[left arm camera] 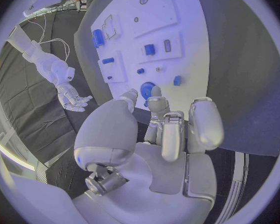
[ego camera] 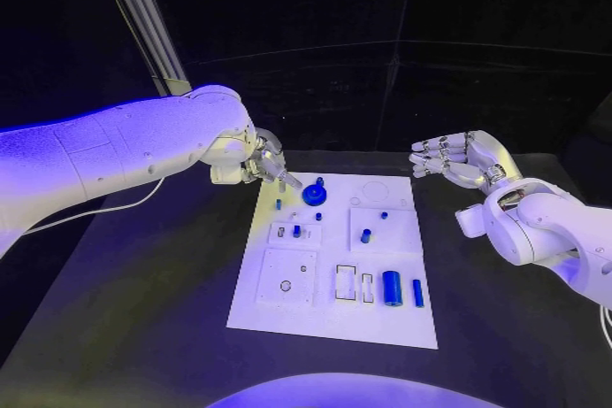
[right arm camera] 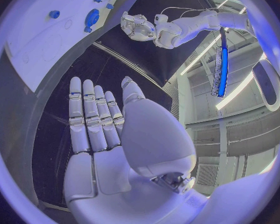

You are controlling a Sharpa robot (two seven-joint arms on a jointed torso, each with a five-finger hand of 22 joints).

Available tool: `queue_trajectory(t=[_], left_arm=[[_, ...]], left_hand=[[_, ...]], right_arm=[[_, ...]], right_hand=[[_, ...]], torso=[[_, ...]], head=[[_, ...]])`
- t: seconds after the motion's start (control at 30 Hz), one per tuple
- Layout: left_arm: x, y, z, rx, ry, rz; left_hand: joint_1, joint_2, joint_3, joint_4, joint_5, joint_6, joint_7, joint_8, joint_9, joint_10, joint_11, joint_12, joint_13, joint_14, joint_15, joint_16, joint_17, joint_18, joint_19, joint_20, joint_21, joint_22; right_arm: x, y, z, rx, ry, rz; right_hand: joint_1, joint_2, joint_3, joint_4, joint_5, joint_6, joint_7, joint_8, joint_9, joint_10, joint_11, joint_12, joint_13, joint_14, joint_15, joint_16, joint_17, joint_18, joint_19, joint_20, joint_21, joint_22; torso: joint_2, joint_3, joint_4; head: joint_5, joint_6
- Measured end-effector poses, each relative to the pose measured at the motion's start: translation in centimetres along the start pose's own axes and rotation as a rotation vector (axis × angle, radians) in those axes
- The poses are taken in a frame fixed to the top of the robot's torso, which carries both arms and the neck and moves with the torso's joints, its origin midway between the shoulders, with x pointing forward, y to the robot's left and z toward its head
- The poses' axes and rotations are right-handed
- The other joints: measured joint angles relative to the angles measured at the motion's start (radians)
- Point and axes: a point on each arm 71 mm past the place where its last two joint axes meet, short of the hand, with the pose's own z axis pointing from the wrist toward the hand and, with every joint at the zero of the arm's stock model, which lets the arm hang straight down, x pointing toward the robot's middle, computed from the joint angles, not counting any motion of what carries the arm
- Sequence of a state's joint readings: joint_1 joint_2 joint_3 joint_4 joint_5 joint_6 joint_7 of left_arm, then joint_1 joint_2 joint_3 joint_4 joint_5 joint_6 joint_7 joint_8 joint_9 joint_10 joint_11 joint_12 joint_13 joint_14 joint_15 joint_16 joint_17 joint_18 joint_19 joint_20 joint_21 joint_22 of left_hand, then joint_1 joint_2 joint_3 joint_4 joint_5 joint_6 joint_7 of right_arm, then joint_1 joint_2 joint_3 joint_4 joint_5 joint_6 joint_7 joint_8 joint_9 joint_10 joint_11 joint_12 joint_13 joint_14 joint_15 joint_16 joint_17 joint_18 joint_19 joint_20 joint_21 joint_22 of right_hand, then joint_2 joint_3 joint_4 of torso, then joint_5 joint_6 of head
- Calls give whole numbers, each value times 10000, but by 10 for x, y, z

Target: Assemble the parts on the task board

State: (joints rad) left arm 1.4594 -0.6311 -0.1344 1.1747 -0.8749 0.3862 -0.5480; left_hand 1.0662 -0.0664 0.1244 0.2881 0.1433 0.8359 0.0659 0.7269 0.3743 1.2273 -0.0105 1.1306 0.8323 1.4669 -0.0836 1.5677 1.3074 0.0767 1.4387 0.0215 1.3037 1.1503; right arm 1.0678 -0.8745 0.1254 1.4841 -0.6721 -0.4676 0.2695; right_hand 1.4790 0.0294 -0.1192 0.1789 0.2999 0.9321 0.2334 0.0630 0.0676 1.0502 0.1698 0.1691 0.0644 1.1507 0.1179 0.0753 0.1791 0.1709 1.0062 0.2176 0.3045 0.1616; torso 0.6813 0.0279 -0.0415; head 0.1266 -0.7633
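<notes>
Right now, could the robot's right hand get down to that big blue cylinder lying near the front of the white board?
Probably yes. The right hand hovers open beyond the task board's far right corner, holding nothing, and nothing lies between it and the large blue cylinder. The left hand is busy at the far left corner.

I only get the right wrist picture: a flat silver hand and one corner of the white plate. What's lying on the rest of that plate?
Observer: Near the robot's edge of the task board lies a thick blue cylinder, with a thin blue bar right beside it.
Operator: And the other hand, tiny in my picture, what's it up to?
Observer: The left hand hovers at the board's far left corner, its fingers reaching toward a round blue part; nothing shows in its grasp.
Operator: Anything in the middle of the plate?
Observer: A short blue piece sits in a square panel on the board's right half.
</notes>
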Motion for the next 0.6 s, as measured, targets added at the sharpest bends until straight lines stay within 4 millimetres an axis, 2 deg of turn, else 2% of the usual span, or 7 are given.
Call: queue_trajectory(t=[0.2,0.37,0.6], left_arm=[[-13,7,13,-594,-360,187],[-13,9,23,-868,-451,360],[-13,14,33,-1162,-597,577]], left_hand=[[-3,3,-445,18,-230,61,-52,-52,-141,0,0,0,51,0,0,0,0,0,3,72,0,35],[-3,3,-688,15,-232,312,-93,-52,-155,45,-45,116,184,0,0,0,0,1,3,72,0,138],[-19,81,-939,16,-464,436,-141,-6,-139,94,-93,116,219,0,-1,0,0,0,3,72,0,158]], right_arm=[[2,1,1,-17,25,24],[5,2,2,-57,86,70],[7,3,2,-71,119,93]], right_hand=[[0,0,0,0,0,0,0,0,0,0,0,0,0,0,0,0,0,0,0,0,0,0],[0,0,0,0,0,0,0,0,0,0,0,0,0,0,0,0,-9,1,0,0,1,-9],[0,0,0,0,0,0,0,0,0,1,0,0,1,0,0,0,-8,0,0,0,1,-8]], torso=[[8,-18,-6],[30,-32,-28],[58,-44,-53]], head=[[21,9],[59,57],[139,55]])
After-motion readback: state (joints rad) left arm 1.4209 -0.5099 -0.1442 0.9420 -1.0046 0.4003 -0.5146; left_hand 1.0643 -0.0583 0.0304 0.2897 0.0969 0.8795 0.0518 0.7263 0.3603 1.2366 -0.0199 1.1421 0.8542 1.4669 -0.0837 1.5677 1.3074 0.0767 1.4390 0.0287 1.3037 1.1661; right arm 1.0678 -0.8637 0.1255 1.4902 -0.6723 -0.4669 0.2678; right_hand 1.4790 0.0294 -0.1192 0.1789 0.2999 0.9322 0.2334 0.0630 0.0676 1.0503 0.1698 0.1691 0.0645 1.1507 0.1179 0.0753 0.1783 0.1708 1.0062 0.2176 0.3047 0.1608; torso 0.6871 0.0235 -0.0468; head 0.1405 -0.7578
